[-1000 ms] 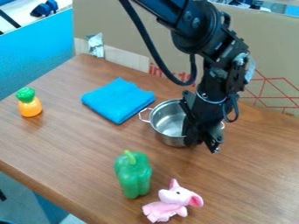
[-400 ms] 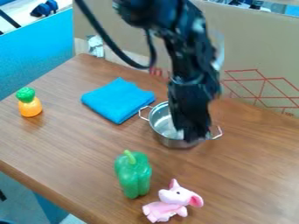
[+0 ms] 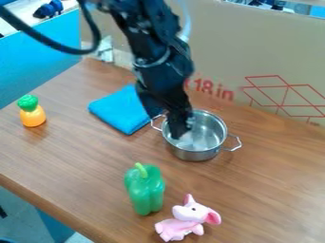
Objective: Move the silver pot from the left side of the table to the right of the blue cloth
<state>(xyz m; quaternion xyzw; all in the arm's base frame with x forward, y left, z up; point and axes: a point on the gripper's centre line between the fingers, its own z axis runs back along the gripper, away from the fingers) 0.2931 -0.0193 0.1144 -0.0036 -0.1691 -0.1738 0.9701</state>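
Note:
The black gripper (image 3: 180,129) hangs over the left part of a silver pot (image 3: 211,132), covering some of its rim and inside. Whether its tips are inside the pot or above it, I cannot tell. Behind and left of the arm lies a folded blue cloth (image 3: 119,112), partly covered by the gripper. A green bell pepper (image 3: 146,190) stands in front of the pot. Beside the pepper, toward the front, is a pink toy elephant (image 3: 188,219). An orange pineapple toy with a green top (image 3: 32,114) stands at the far left.
The brown wooden table (image 3: 266,175) carries all of these, its front left edge running diagonally. A cardboard panel (image 3: 273,61) with red print rises along the back. A blue panel (image 3: 38,57) borders the left side, with a shiny silver strip near the back corner.
The arm and gripper have swung left, from the pot's right side to its left part, uncovering the right handle and most of the inside. The pot, cloth and toys have stayed put.

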